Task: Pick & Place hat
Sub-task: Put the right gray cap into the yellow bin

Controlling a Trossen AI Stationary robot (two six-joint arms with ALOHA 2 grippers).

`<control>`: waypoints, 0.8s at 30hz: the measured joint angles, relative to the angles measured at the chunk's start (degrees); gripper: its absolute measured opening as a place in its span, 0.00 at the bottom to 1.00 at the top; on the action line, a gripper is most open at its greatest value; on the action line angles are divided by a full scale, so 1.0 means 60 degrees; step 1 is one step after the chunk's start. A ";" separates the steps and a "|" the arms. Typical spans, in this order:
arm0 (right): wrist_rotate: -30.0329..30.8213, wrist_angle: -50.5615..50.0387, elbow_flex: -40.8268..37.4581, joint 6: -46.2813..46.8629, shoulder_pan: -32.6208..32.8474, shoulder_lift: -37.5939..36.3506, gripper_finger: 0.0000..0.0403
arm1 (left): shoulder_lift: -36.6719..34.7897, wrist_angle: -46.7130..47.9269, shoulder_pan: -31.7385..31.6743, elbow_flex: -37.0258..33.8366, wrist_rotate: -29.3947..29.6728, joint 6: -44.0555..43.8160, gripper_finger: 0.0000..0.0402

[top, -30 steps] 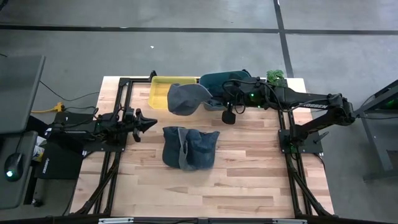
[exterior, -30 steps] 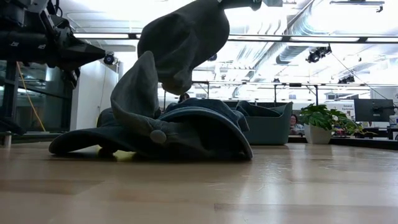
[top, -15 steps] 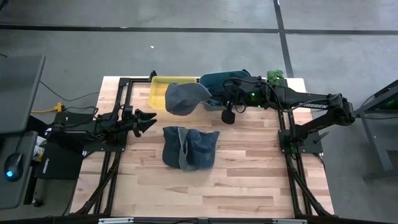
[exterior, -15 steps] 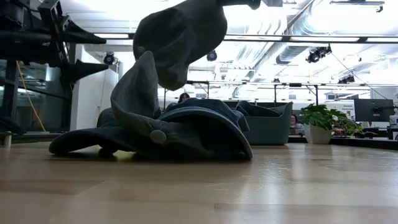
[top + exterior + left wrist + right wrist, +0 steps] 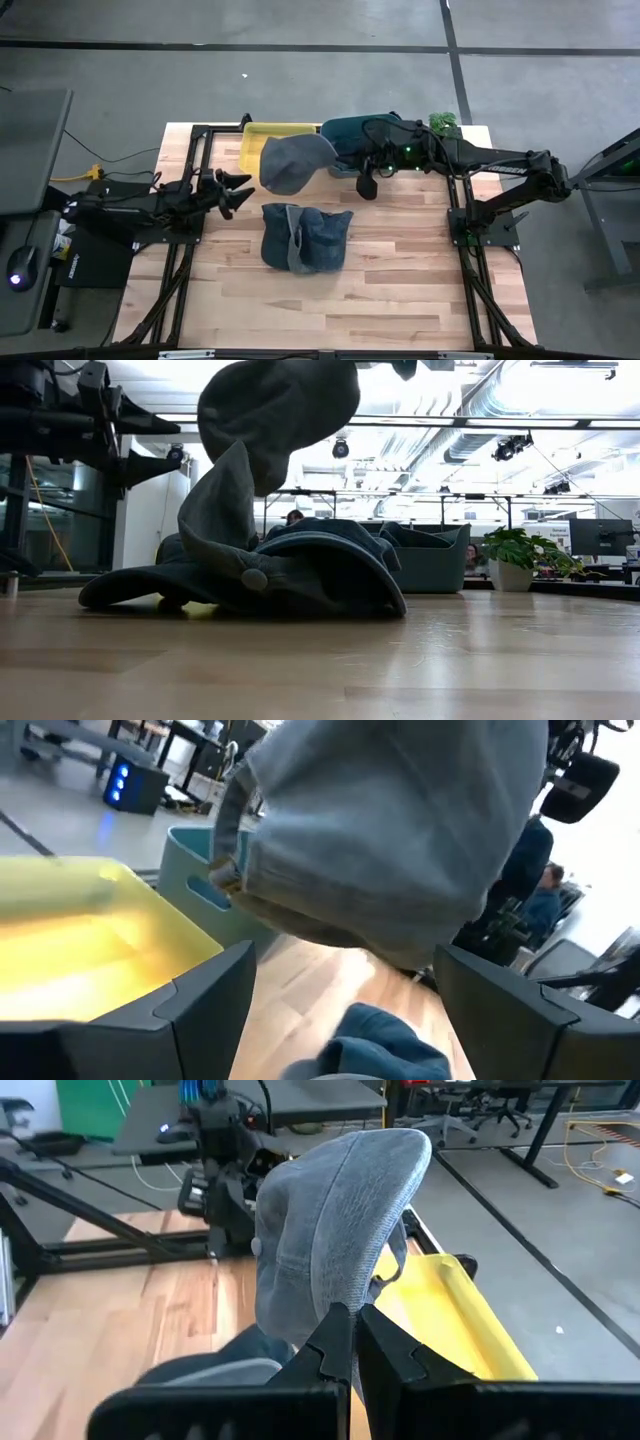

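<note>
Hanging in the air above the table's far side, the grey fabric cap (image 5: 295, 163) was pinched by its edge in the right gripper (image 5: 351, 1342), whose fingers were clamped tight on the cloth, beside the yellow plastic bin (image 5: 262, 143). The left gripper (image 5: 236, 187) waited near it with fingers spread wide. The grip looked thin, so the cap could slip out and drop onto the heap of blue-grey caps (image 5: 304, 238) rather than into the bin.

yellow bin (image 5: 258, 148) partly hidden under held hat (image 5: 292, 162)
</note>
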State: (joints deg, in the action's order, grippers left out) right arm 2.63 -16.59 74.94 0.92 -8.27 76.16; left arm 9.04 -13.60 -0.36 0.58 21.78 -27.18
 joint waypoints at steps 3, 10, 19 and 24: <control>-0.0007 0.0056 0.0000 0.0045 -0.0018 0.0000 0.00 | 0.0446 -0.0170 0.0000 0.0142 0.0004 0.0414 0.75; -0.0109 0.0094 0.0000 0.0236 -0.0058 0.0000 0.00 | 0.1620 -0.1045 0.0000 0.0498 0.0000 0.1268 0.75; -0.0109 0.0106 0.0000 0.0210 -0.0058 0.0000 0.00 | 0.3171 -0.2980 0.0000 0.0546 -0.0184 0.1318 0.75; -0.0109 0.0108 0.0000 0.0206 -0.0058 0.0000 0.00 | 0.4161 -0.4025 0.0000 0.0781 -0.0350 0.1319 0.75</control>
State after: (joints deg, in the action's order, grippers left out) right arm 1.98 -15.94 74.94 2.15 -8.62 76.16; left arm 34.01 -37.75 -0.36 5.27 19.68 -19.26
